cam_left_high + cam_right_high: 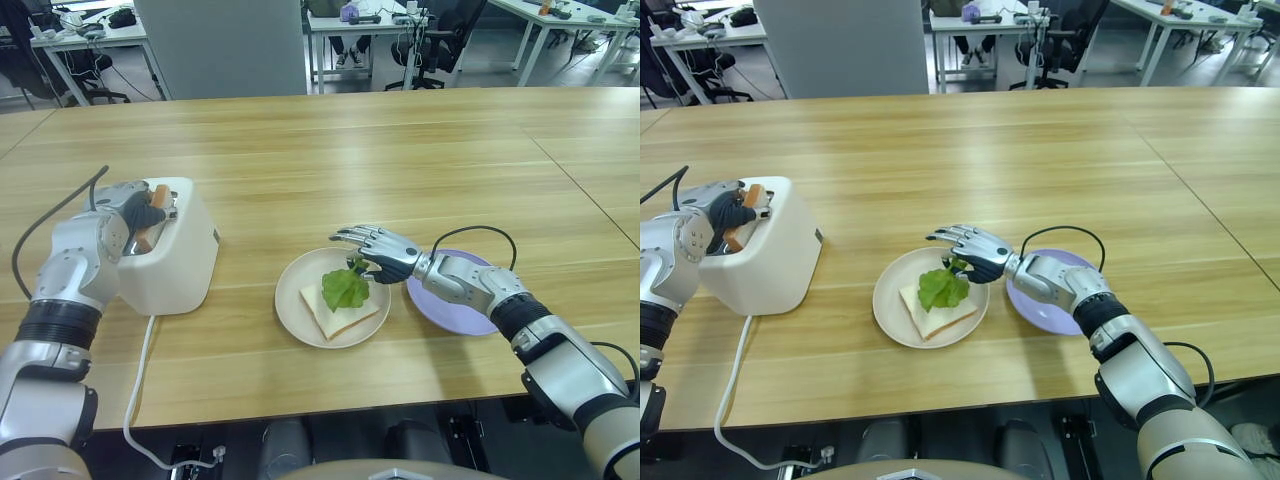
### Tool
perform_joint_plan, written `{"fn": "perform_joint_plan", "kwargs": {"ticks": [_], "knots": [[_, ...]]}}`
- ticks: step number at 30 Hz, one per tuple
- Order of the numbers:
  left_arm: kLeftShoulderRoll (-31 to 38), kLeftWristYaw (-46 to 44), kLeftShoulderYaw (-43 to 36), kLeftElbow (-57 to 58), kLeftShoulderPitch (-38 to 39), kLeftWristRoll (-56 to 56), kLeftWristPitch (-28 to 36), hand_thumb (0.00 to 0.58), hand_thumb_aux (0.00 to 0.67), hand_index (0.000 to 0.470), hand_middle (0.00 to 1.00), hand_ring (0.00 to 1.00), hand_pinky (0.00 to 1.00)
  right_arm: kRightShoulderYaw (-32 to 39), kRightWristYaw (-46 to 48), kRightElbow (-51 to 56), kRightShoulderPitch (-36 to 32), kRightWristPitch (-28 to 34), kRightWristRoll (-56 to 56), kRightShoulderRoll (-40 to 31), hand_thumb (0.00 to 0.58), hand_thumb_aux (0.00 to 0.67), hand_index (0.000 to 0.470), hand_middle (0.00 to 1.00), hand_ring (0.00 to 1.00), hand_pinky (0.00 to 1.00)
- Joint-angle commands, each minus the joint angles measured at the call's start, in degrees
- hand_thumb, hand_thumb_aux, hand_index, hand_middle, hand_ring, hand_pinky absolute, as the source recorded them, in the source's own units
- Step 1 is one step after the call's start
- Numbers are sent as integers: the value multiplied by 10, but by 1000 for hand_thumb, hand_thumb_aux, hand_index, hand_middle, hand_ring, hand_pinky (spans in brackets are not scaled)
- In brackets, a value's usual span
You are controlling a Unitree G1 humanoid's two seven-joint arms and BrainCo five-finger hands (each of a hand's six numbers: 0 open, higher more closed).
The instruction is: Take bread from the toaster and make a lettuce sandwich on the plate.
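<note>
Left hand (135,208) closed around a browned bread slice (160,193) in the white plastic toaster (175,255), towards the tabletop's left edge, apparently positioned for lifting. Right hand (385,255) pinches a green lettuce leaf (345,288) atop the pale bread slice (335,314) on the round cream plate (293,305) by the near edge.

Table (350,150): toaster (178,262), plate (294,276), purple plate (426,306)

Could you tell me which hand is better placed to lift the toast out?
Left: the left hand grips the toast in the toaster; the right hand holds lettuce over the plate.
</note>
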Motion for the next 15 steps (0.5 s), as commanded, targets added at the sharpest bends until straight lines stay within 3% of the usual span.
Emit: {"fn": "perform_joint_plan", "kwargs": {"ticks": [1, 3, 4, 5, 6, 7, 8, 11, 12, 13, 14, 15], "knots": [[-11, -2, -4, 4, 22, -11, 6, 580, 670, 460, 298, 298, 298, 13, 4, 2, -6, 1, -12, 8, 580, 670, 460, 0, 0, 0], [-13, 4, 2, -4, 27, -18, 7, 580, 670, 460, 369, 369, 369, 17, 3, 7, -9, 2, -15, 11, 580, 670, 460, 0, 0, 0], [-14, 8, 6, -9, 29, -19, 9, 580, 670, 460, 471, 471, 471, 19, 2, 10, -11, 3, -17, 14, 580, 670, 460, 0, 0, 0], [-15, 13, 10, -14, 29, -21, 9, 580, 670, 460, 671, 671, 671, 21, 1, 14, -13, 5, -20, 16, 580, 670, 460, 0, 0, 0], [-16, 18, 14, -20, 30, -24, 9, 580, 670, 460, 671, 671, 671, 23, -1, 18, -15, 7, -23, 18, 580, 670, 460, 0, 0, 0], [-16, 26, 20, -28, 29, -27, 9, 580, 670, 460, 733, 733, 733, 26, -3, 25, -19, 10, -27, 22, 580, 670, 460, 0, 0, 0], [-17, 31, 26, -36, 29, -30, 9, 580, 670, 460, 1000, 1000, 1000, 29, -6, 32, -22, 14, -31, 25, 580, 670, 460, 0, 0, 0], [-16, 41, 35, -54, 29, -34, 10, 580, 670, 460, 1000, 1000, 1000, 36, -16, 51, -28, 20, -39, 33, 580, 670, 460, 0, 0, 0], [-15, 45, 38, -61, 29, -36, 10, 580, 670, 460, 1000, 1000, 1000, 39, -20, 57, -29, 23, -40, 36, 545, 504, 346, 0, 0, 0], [-13, 48, 40, -67, 30, -37, 10, 580, 670, 460, 1000, 1000, 1000, 42, -22, 62, -31, 25, -42, 38, 470, 378, 260, 0, 0, 0], [-11, 51, 43, -73, 31, -37, 11, 580, 670, 460, 1000, 1000, 1000, 44, -25, 67, -32, 26, -43, 41, 470, 378, 260, 0, 0, 0], [-9, 55, 47, -80, 31, -38, 11, 580, 670, 460, 1000, 1000, 1000, 47, -28, 71, -33, 28, -45, 43, 160, 100, 69, 0, 0, 0]]}}
